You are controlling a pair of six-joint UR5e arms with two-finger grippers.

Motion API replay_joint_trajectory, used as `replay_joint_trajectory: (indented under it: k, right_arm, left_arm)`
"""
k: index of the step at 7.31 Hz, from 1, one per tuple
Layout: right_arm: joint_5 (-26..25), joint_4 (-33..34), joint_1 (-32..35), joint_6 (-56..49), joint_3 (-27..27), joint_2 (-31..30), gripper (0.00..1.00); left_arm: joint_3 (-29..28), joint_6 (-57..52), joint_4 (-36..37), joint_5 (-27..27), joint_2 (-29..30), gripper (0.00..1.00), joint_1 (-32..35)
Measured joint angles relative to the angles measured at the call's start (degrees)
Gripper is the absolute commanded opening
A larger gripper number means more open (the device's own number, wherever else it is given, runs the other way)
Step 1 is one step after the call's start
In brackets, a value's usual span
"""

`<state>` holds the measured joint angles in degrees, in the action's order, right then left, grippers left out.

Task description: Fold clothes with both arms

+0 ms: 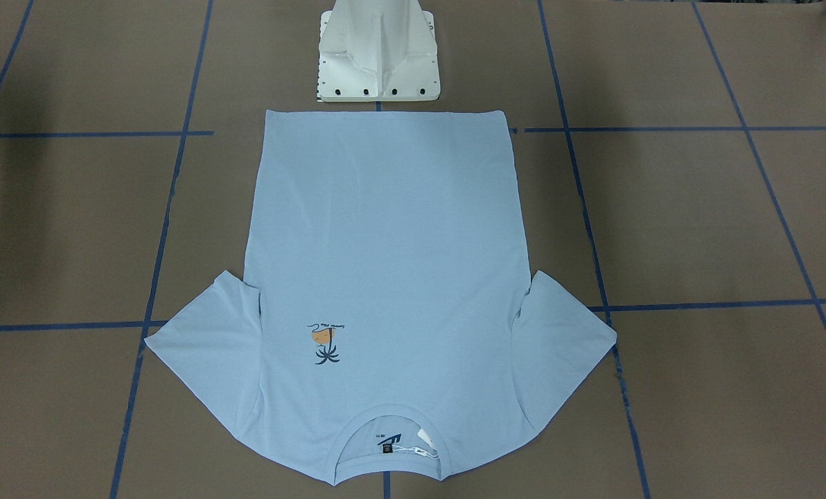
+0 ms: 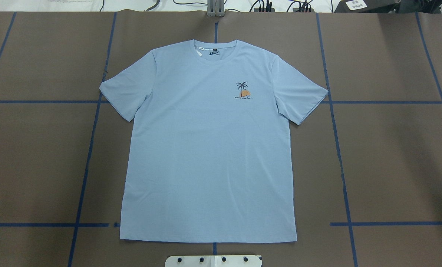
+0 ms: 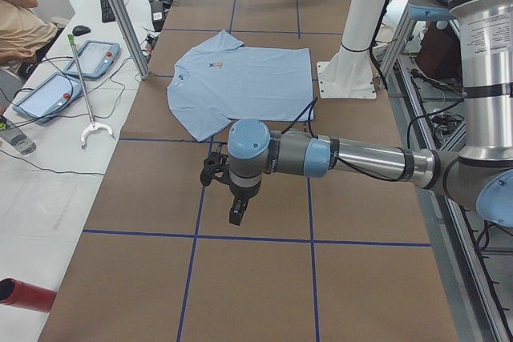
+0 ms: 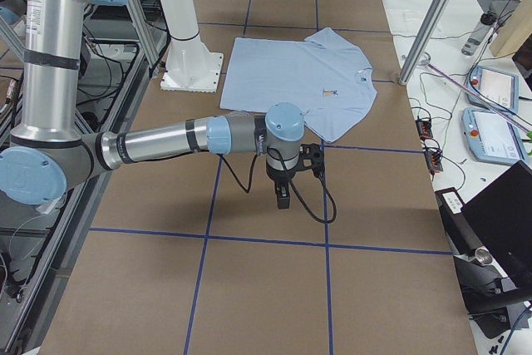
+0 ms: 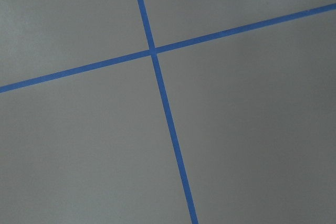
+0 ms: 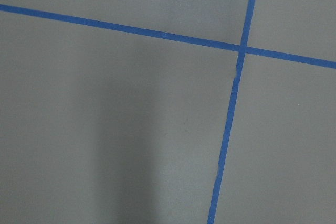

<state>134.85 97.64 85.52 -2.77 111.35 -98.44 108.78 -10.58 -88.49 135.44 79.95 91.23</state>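
The light blue T-shirt [image 2: 210,148] lies flat and spread out, print side up, in the middle of the brown table. Its collar is at the far side from the robot, its hem near the base. It also shows in the front view [image 1: 385,263] and in both side views [image 3: 240,78] [image 4: 299,72]. The palm-tree print [image 2: 242,91] is on the chest. My left gripper [image 3: 236,212] hangs over bare table well to the left of the shirt. My right gripper [image 4: 283,197] hangs over bare table well to its right. Both show only in side views, so I cannot tell whether they are open or shut. Both wrist views show only table and blue tape.
The white pedestal base [image 1: 378,55] stands just behind the shirt's hem. Blue tape lines [image 2: 91,148] grid the table. Beyond the far table edge are tablets [image 3: 48,94], a grabber tool [image 3: 84,94], cables and an operator [image 3: 20,26].
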Motion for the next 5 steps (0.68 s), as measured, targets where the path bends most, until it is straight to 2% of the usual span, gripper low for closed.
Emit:
replay_joint_trajectory:
  k: [3,5]
  right_arm:
    - [0.1,-0.1,0.0,0.1,0.1,0.9,1.0]
    - [0.0,0.0,0.0,0.1,-0.2,2.5,1.0]
  left_arm:
    - [0.4,0.3,-0.4,0.1,1.1,1.0,0.0]
    - [0.0,0.3,-4.9,0.3,3.0,1.0,0.0]
